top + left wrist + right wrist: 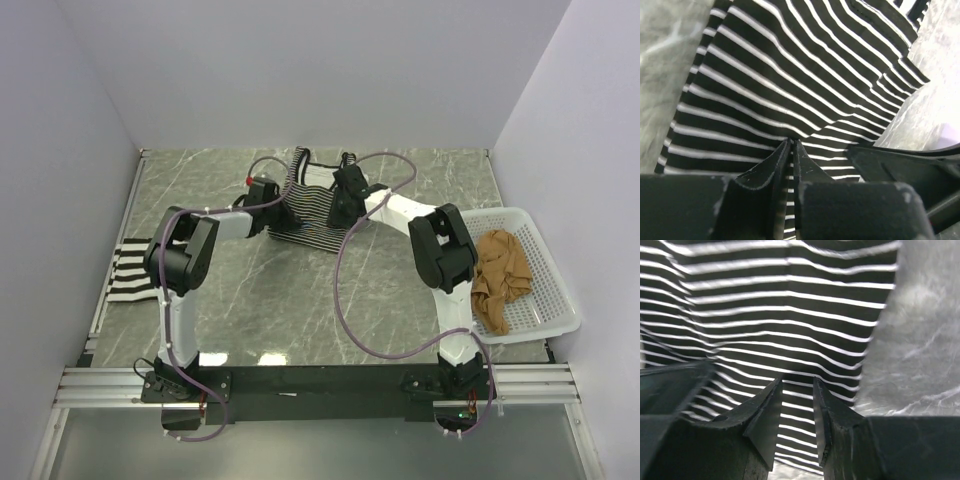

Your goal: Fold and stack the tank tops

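The long thin-striped tank top (312, 212) lies at the back middle of the table. My left gripper (271, 206) is at its left edge and is shut on a pinch of the cloth, with folds fanning out from the tips (791, 141) across the striped cloth (790, 65). My right gripper (341, 212) is at the top's right side, with its jaws (797, 382) a little apart just over the striped cloth (780, 305). The bold black-and-white striped top (130, 270) lies at the table's left edge. The tan-brown top (500, 275) is bunched in the basket.
A white mesh basket (545, 245) stands at the right edge of the marble table (300, 300). White walls close in the back and both sides. Purple cables loop over the table's middle.
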`<state>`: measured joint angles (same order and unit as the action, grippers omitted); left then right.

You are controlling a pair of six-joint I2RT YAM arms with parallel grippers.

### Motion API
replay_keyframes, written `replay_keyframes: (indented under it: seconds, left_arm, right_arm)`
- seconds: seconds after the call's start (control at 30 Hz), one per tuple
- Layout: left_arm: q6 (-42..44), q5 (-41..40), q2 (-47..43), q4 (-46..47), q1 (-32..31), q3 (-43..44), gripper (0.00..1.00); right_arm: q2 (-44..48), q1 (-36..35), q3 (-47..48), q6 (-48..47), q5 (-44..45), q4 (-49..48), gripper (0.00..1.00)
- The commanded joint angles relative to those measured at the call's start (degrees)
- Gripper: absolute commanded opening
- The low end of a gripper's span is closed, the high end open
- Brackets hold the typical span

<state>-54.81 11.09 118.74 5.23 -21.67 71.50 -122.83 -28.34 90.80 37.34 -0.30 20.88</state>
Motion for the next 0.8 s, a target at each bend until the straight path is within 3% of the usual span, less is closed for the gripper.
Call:
replay_keyframes:
  seconds: [0.0, 0.33, 0.47, 0.77]
  left_arm:
    - [-2.32, -5.81, -3.25, 2.67, -1.53, -4.77, 0.13]
    - [-9.87, -6.88, -10.27, 7.85, -4.43, -17.62, 0.1]
    - [-11.72, -7.75, -13.7, 9.79, -8.28, -24.46, 0.11]
    - [-16.29, -10.13, -25.38, 13.92, -15.15, -40.8, 0.13]
  right_arm:
    - [1.88, 0.21, -3.08, -0.78, 1.17, -1.72, 0.38]
    - [8.12, 0.12, -15.47, -2.54, 1.17, -3.91, 0.37]
    - [12.43, -0.58, -22.41, -2.63, 1.35, -5.94, 0.37]
    - [26.82, -3.47, -40.69, 1.58, 0.38, -12.0, 0.36]
